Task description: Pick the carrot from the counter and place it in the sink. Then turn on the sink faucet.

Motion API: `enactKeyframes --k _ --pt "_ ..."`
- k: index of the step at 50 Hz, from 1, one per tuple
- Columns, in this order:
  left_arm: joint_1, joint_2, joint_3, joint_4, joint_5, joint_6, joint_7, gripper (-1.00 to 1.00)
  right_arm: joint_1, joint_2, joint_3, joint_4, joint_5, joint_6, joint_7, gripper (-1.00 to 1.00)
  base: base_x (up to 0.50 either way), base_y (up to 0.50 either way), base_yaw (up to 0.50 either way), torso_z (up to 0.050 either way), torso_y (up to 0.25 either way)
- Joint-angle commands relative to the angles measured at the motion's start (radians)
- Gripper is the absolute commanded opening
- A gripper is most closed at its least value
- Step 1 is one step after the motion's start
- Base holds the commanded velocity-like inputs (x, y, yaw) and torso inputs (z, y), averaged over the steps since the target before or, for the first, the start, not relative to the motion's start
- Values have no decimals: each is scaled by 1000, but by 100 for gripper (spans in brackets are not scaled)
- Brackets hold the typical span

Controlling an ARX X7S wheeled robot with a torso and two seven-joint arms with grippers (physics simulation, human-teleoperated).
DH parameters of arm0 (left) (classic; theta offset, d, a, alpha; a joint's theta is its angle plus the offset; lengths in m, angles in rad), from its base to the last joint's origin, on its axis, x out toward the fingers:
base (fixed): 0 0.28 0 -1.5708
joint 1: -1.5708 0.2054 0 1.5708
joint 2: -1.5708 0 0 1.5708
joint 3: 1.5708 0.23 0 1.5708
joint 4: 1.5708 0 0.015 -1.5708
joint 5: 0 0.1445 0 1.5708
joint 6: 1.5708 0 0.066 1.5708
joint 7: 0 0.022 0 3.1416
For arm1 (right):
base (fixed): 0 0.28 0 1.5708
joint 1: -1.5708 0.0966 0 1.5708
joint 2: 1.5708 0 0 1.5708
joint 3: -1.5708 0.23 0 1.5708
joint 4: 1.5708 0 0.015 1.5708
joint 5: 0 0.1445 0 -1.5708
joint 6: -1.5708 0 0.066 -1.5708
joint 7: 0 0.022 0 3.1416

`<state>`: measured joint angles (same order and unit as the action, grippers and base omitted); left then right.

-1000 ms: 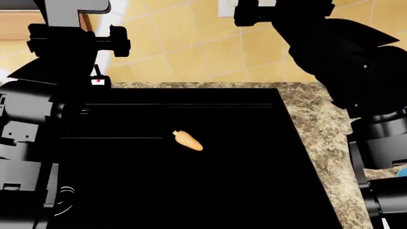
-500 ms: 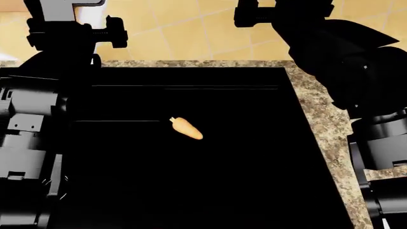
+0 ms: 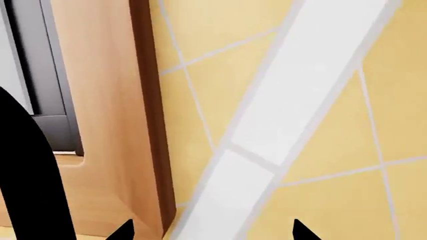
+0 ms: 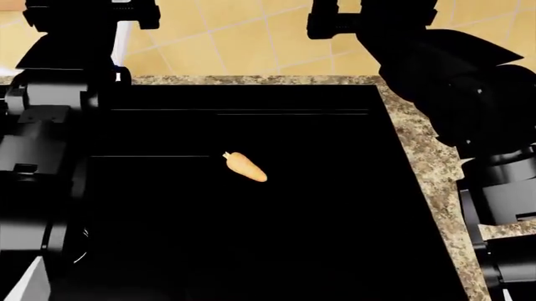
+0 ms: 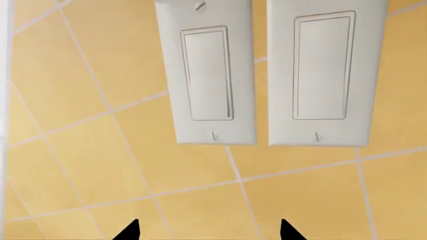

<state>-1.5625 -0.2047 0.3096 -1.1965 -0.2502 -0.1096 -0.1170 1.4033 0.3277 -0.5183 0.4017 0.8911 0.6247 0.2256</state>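
The small orange carrot [image 4: 245, 167] lies on the floor of the black sink [image 4: 302, 244], stem end toward the back left. The speckled counter [image 4: 421, 153] runs along the sink's right and back rim. The faucet is hidden behind my left arm. My left gripper [image 4: 88, 14] is raised at the sink's back left corner; in the left wrist view [image 3: 212, 235] its tips stand apart, open and empty, facing the tiled wall. My right gripper [image 4: 368, 17] is raised at the back right; in the right wrist view [image 5: 208, 235] it is open and empty.
A yellow tiled wall [image 4: 251, 44] stands behind the sink. Two white switch plates [image 5: 267, 75] are on the wall in front of the right gripper. A wooden cabinet edge [image 3: 107, 125], a white strip [image 3: 293, 100] and a black shape [image 3: 27, 180] show in the left wrist view.
The head view has tilted down, so the sink sits higher in frame. My left gripper rose toward the top edge. The faucet lever with its red mark is now hidden. The carrot stayed put.
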Motion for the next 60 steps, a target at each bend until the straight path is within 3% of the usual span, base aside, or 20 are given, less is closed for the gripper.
enactKeyframes --k 1,4,28,60 --pt "-16 14 -31 -112 128 23 -1 100 -7 4 3 -1 5 -2 -2 100 0 0 0 0 0" --pt "-4 9 -27 -112 174 -10 -61 100 -9 3 4 -1 7 -3 0 100 0 0 0 0 0" --pt "39 16 -107 -112 207 -51 -33 100 -5 2 -1 12 7 -5 -6 100 0 0 0 0 0" --pt "155 22 -227 -112 239 22 0 100 -20 7 -2 10 14 -8 -9 100 0 0 0 0 0"
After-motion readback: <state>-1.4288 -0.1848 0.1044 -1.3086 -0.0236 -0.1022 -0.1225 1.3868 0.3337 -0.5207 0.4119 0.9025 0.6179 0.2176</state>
